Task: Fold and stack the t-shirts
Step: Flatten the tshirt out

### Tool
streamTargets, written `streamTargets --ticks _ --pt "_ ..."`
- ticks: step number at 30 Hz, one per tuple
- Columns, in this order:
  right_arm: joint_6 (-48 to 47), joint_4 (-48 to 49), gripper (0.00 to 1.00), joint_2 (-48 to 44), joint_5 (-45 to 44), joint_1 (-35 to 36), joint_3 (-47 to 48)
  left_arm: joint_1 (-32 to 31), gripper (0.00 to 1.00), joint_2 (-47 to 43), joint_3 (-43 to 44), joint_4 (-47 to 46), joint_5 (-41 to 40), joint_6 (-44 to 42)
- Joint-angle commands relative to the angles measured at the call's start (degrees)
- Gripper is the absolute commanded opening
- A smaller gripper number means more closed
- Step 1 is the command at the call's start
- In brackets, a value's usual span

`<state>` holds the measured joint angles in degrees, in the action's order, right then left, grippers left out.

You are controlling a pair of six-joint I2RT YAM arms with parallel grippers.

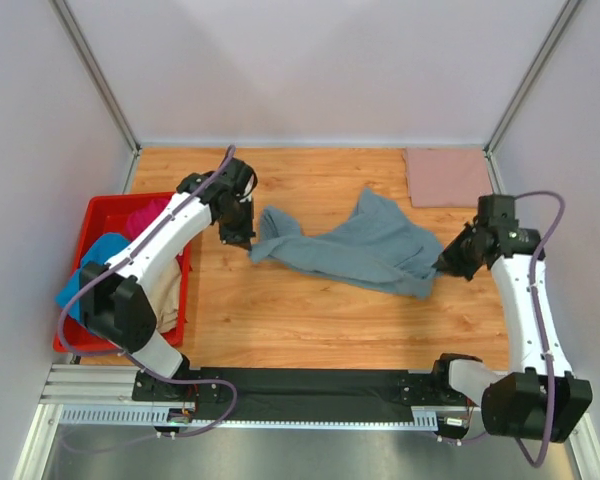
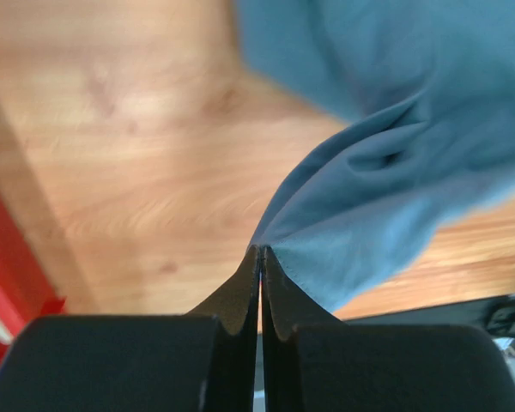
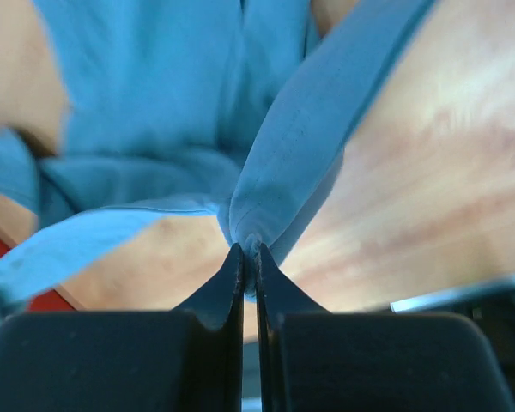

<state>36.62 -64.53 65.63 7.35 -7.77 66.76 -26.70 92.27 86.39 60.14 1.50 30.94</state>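
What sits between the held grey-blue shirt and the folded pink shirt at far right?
Nothing visible: only bare wooden table separates the grey-blue shirt from the pink shirt. The left hand and right hand both grip it.

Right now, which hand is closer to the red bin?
Left. The left hand sits just right of the bin; the right hand is across the table, beyond the grey shirt.

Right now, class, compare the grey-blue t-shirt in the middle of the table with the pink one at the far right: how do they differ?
The grey-blue t-shirt is crumpled and stretched out; the pink t-shirt is folded into a flat rectangle. The grey-blue t-shirt is pinched at its ends by the left gripper and the right gripper; no gripper touches the pink t-shirt. Both are plain cloth on the wooden table.
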Motion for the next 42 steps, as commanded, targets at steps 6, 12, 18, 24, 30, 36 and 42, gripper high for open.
streamTargets --ticks 6,12,18,24,30,36,42 --pt "10.4 1.16 0.18 -1.12 0.82 10.85 -22.02 2.27 0.0 -3.5 -18.18 -0.37 0.17 -3.43" --pt "7.67 -4.63 0.54 1.79 -11.99 9.97 -13.68 2.35 0.14 -4.2 -19.59 -0.28 -1.41 -4.4" --pt "11.09 3.18 0.49 8.18 -11.4 0.05 -21.3 2.35 0.48 -6.92 -19.42 0.68 -4.37 -3.6" --pt "12.08 8.36 0.42 10.58 -12.71 -8.39 -25.8 2.26 0.55 -11.39 -18.45 0.6 -3.54 -4.83" --pt "3.12 17.06 0.44 10.74 -11.93 -18.24 -26.25 2.18 0.56 -17.73 -23.8 -6.25 7.71 -1.94" --pt "-1.73 21.11 0.45 13.56 -9.21 -19.56 -23.26 2.18 0.57 -20.46 -27.85 -9.51 9.49 -1.58" --pt "-0.68 25.24 0.45 15.66 -7.27 -19.56 -25.8 2.18 0.57 -20.02 -28.3 -10.13 8.97 -2.28"
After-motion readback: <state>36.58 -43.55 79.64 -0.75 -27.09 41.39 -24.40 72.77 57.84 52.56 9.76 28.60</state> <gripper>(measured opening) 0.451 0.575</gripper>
